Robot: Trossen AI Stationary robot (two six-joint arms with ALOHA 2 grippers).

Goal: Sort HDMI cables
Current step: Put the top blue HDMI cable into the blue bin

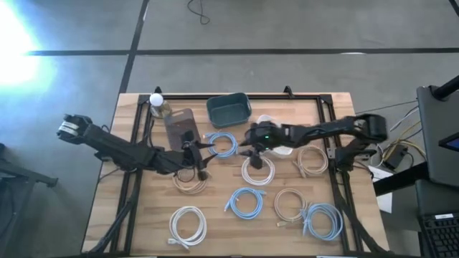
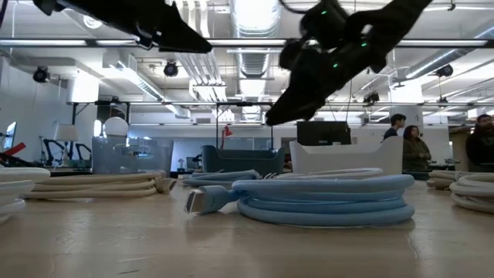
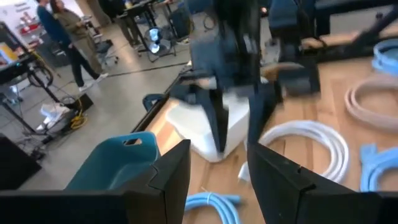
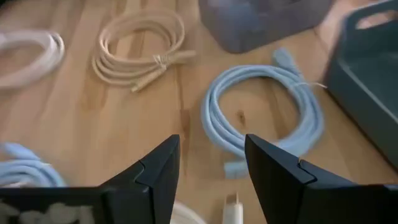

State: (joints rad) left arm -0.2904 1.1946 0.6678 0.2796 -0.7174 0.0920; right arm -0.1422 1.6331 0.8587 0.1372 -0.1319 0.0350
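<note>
Blue coil lies flat, its plug pointing left.

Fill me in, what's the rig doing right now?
Sorting coiled HDMI cables spread over the wooden table. Both claws are open and empty, hovering mid-table. The right claw is between a light blue coil and a white coil; the left claw faces it. The teal bin at the back looks empty.
</note>
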